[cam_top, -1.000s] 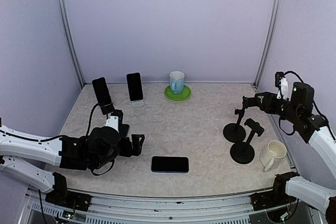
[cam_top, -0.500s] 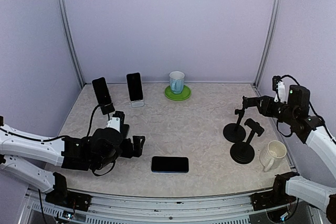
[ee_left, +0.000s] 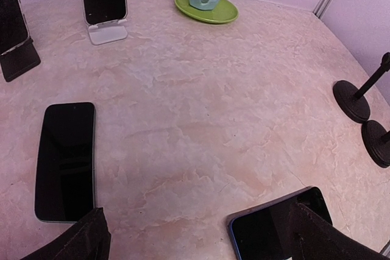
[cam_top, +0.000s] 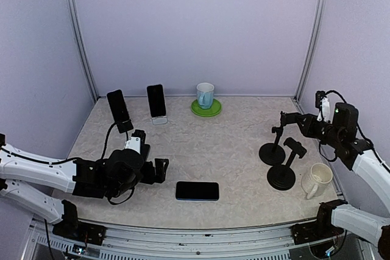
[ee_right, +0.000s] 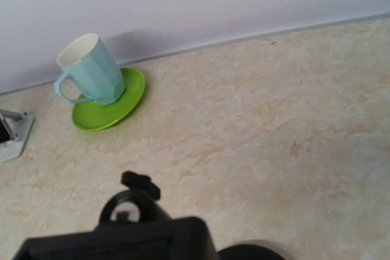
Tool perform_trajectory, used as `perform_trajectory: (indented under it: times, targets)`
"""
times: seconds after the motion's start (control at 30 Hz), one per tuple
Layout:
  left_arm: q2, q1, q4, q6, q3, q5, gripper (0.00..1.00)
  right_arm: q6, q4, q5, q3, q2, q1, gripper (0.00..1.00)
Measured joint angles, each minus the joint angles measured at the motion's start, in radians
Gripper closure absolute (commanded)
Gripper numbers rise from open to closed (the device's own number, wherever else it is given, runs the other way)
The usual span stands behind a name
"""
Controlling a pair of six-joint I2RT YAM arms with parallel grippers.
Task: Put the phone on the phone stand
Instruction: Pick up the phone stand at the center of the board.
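The left gripper (cam_top: 160, 170) sits just left of the phone, jaws wide; the phone lies flat. Far right of the phone, the right gripper (cam_top: 290, 118) has edged left by the stand (cam_top: 272, 150) head; I cannot tell how its jaws are set.

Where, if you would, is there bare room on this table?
The table is bare in the middle, between the saucer, the black stands and the flat phone. Crowded: right, around the stands and white mug; back left, by the propped phones.
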Motion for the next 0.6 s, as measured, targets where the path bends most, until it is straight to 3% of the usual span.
perform_trajectory:
  times: [0.23, 0.6]
  targets:
    - [0.006, 0.002, 0.0, 0.0, 0.003, 0.0, 0.01, 0.001, 0.028, -0.022, -0.021, -0.002, -0.003, 1.0]
    - [0.051, 0.006, 0.007, 0.0, 0.017, 0.004, 0.01, -0.001, 0.042, -0.071, -0.042, -0.021, -0.005, 1.0]
